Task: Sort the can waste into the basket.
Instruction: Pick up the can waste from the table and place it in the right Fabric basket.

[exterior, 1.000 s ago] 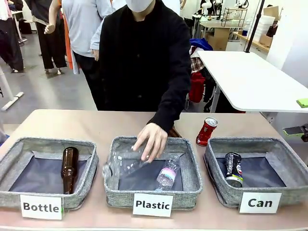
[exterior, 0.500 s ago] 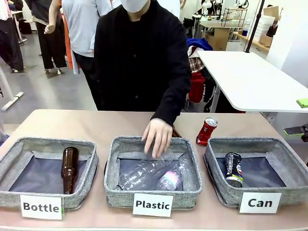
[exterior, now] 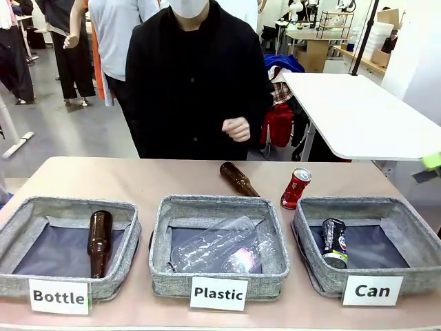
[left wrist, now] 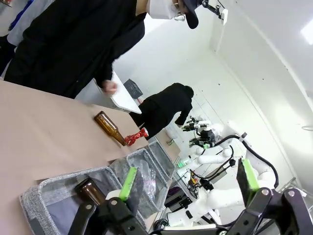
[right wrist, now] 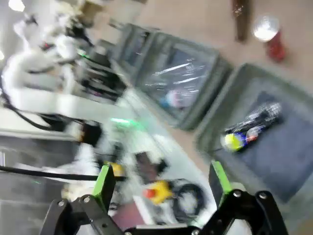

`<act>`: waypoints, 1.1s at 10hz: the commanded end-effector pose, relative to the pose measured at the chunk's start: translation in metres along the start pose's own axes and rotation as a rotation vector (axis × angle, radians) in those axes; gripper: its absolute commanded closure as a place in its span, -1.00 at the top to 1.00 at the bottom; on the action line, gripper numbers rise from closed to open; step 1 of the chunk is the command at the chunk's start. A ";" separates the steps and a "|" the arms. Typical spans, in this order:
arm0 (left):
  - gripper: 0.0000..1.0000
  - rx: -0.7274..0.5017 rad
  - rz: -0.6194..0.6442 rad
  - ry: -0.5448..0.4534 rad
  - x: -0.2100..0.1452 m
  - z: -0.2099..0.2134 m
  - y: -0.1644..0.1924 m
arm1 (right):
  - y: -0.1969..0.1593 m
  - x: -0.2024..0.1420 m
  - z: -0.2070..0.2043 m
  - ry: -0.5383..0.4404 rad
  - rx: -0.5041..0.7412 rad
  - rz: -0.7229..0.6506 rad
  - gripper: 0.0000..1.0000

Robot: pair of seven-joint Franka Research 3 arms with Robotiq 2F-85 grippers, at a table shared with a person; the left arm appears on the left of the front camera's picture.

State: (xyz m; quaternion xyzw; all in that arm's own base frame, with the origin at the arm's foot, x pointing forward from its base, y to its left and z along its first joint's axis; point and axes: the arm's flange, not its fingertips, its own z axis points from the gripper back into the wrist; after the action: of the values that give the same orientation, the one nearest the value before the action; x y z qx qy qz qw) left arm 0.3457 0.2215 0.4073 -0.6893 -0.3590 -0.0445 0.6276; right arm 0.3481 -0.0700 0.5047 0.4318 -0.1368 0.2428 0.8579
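- Lower right of the front view: the basket (exterior: 418, 207) labelled "Can" already has the dark can (exterior: 334, 243) lying by its left wall. I'd call that one sorted.
- Just past that basket's far left corner, the red can (exterior: 296, 187) sits on the worktop (exterior: 103, 176), outside the rim and looking tilted. By my reckoning it's the one left to go.
- Centre frame, a brown bottle (exterior: 239, 178) lies loose close to the red can, so any pick has to take metal, not glass.
- Up top, the person's fist (exterior: 237, 129) is held at the chest, well clear of the bins. It leaves room, I'd say.
- Low in its own wrist view, the left hand (left wrist: 188, 183) has its fingers spread wide with nothing between them.
- The right hand (right wrist: 162, 183), at the bottom of its view, is likewise spread and empty, off to the right of the Can basket, a sensible spot for that red can.
- Hard to read: the right wrist picture is smeared with blur, the cans mere blobs of colour. I can't tell whether the red can touches the basket wall, and dents are too small to judge.
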 end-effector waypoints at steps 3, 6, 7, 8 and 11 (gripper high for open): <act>1.00 0.003 0.011 -0.004 -0.002 -0.002 -0.005 | -0.080 0.069 -0.077 0.048 -0.538 0.508 1.00; 1.00 0.003 0.011 -0.004 -0.002 -0.002 -0.005 | -0.075 0.079 -0.079 0.127 -0.423 0.448 1.00; 1.00 0.003 0.011 -0.004 -0.002 -0.002 -0.005 | -0.075 0.079 -0.079 0.127 -0.423 0.448 1.00; 1.00 0.003 0.011 -0.004 -0.002 -0.002 -0.005 | -0.075 0.079 -0.079 0.127 -0.423 0.448 1.00; 1.00 0.003 0.011 -0.004 -0.002 -0.002 -0.005 | -0.121 0.099 -0.066 0.052 -0.315 0.580 1.00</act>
State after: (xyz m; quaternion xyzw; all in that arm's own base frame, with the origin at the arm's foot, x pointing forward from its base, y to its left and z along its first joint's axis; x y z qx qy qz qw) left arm 0.3452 0.2212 0.4082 -0.6887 -0.3599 -0.0448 0.6278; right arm 0.4724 -0.0361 0.4367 0.1980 -0.2456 0.4255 0.8482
